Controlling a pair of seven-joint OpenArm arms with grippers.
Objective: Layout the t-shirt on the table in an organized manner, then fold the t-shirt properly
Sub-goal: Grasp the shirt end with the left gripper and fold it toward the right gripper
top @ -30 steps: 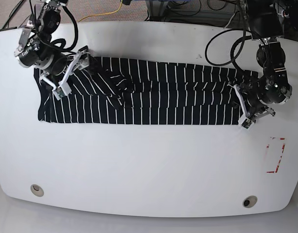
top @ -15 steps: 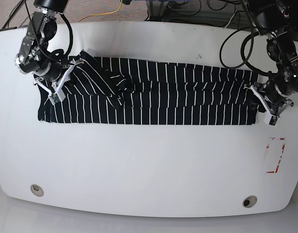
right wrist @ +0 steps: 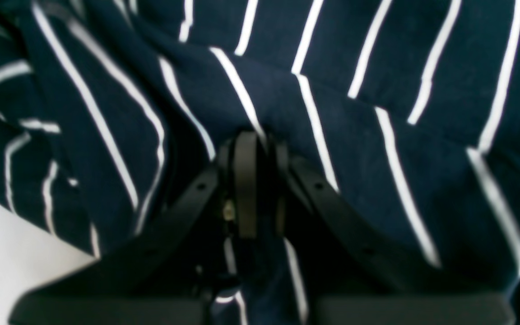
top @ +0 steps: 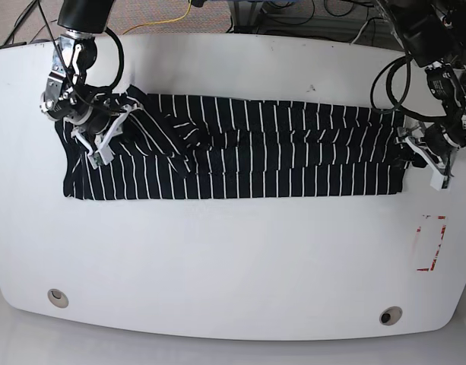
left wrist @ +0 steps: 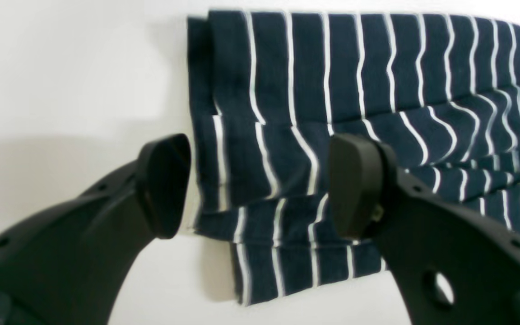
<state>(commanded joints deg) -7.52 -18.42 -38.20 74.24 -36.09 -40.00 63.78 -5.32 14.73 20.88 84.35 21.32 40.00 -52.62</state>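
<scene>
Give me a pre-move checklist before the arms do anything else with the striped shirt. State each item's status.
1. Right end effector shut on cloth: ok, its fingers are closed with the t-shirt pinched between them.
2. Left end effector gripping the hem end: not ok, it is open, fingers apart above the shirt's edge.
3. Shirt fully on the table: ok, no part overhangs.
4. Shirt laid out flat: not ok, the collar end by the right end effector is bunched and creased.
5. Long folded strip straight: ok in the base view.
6. Red mark uncovered: ok.
</scene>
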